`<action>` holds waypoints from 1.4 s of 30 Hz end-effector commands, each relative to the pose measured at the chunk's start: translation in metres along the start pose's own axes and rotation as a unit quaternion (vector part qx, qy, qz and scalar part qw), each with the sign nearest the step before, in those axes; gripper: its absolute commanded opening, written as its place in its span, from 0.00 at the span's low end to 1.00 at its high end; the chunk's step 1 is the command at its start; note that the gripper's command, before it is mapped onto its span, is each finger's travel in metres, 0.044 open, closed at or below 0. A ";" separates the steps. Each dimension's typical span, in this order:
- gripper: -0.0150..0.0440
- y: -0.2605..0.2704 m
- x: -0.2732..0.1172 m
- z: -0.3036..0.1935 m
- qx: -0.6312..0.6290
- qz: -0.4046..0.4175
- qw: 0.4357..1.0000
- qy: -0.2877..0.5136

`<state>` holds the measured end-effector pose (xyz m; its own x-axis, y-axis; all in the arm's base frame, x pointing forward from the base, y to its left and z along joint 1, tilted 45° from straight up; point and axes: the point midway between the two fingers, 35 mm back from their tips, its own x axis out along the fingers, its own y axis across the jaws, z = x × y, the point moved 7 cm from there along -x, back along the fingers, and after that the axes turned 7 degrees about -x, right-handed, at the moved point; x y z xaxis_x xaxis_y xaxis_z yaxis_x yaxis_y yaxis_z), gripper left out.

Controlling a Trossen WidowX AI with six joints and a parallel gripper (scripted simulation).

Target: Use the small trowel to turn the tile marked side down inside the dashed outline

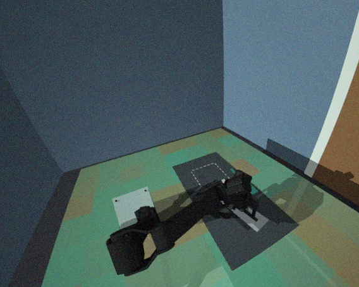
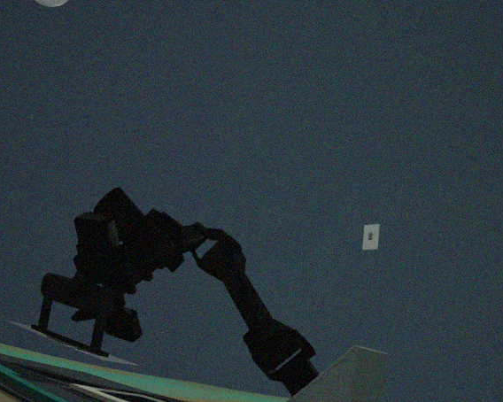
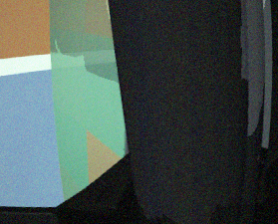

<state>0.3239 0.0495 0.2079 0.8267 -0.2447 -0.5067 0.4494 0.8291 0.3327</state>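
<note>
The trowel has a pale grey flat blade and is held level above the dark mat. My gripper is shut on it; the grip itself is mostly hidden by dark fingers. The dashed outline lies at the mat's far end. The tile is mostly hidden under the arm in the top view, where only a small white piece shows near the outline. Which side of it faces up cannot be seen. The wrist view is filled by a dark finger, with pale strips at its right.
A teal tool lies along the mat's right edge, partly behind the gripper. A white plate with black dots lies beside the arm's base. Walls stand behind and to the right of the patchwork table top.
</note>
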 end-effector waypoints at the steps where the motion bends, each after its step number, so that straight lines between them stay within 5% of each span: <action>1: 0.25 0.007 0.006 -0.005 0.027 -0.002 0.999 -0.043; 7: 0.25 0.011 0.012 -0.011 0.061 -0.009 0.994 -0.092; 42: 0.25 -0.018 0.038 -0.020 0.061 -0.009 0.994 -0.093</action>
<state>0.3403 0.0330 0.1695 0.8577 -0.3669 -0.3601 0.5015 0.7513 0.4290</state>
